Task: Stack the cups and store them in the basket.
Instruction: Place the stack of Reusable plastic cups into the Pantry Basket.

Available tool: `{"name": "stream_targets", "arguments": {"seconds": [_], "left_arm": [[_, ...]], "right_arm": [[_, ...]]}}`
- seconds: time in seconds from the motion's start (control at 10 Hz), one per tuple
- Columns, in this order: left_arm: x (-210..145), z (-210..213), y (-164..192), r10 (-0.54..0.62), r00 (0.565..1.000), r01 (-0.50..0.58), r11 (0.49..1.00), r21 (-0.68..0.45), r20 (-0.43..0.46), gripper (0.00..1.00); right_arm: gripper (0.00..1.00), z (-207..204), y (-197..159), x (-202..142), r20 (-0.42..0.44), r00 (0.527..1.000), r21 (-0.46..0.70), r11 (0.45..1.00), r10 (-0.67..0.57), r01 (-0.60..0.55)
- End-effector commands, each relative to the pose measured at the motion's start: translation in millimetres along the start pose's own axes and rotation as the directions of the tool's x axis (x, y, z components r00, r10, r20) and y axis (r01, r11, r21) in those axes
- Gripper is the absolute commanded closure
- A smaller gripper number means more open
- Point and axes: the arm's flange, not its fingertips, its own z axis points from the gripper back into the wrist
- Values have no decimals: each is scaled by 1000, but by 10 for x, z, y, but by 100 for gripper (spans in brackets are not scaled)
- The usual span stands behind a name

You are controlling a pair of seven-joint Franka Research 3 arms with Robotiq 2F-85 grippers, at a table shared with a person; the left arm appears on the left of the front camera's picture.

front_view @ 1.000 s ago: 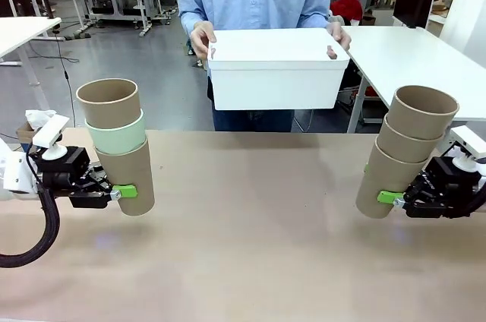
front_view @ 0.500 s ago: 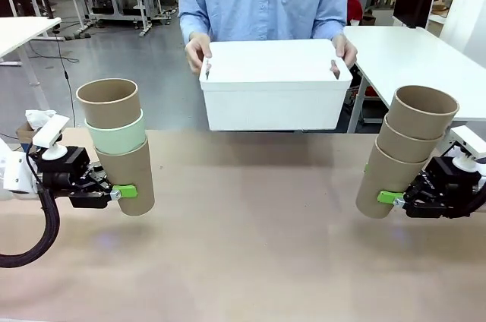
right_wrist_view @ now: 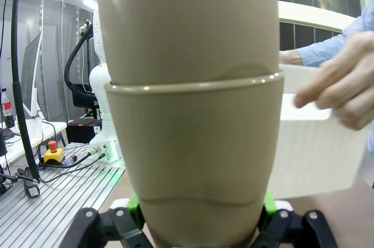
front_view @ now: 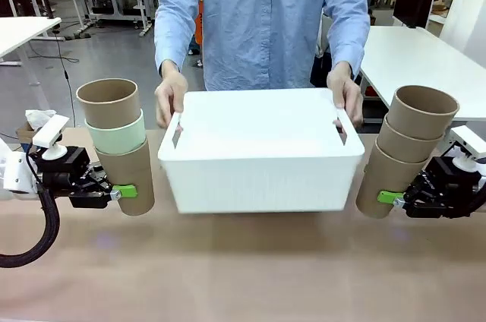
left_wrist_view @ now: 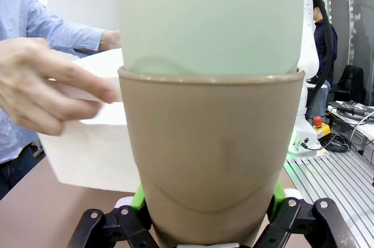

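At the table's (front_view: 243, 276) middle, a person's hands (front_view: 171, 100) hold the white basket (front_view: 258, 178) by its slot handles, between two stacks. The left gripper (front_view: 127, 191) is clamped on the tan-mint-tan stack (front_view: 118, 143). The right gripper (front_view: 386, 197) grips the three-tan-cup stack (front_view: 406, 151).

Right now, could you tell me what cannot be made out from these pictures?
- Front view: floor of the basket, behind its near wall or washed out white.
- Front view: whether the basket rests on the table.
- Left wrist view: top of the left cup stack, cut off by the upper edge.
- Right wrist view: top of the right cup stack, likewise.
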Motion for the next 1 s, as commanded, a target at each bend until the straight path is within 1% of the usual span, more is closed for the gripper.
{"name": "stream_targets", "arguments": {"seconds": [0.0, 0.9], "left_arm": [[45, -12, -1, -4, 1000, 4, 1000, -4, 3, 14], [45, -12, -1, -4, 1000, 4, 1000, -4, 3, 14]], "right_arm": [[16, 0, -16, 38, 12, 1000, -12, 1000, 12, -12], [16, 0, -16, 38, 12, 1000, -12, 1000, 12, -12]]}}
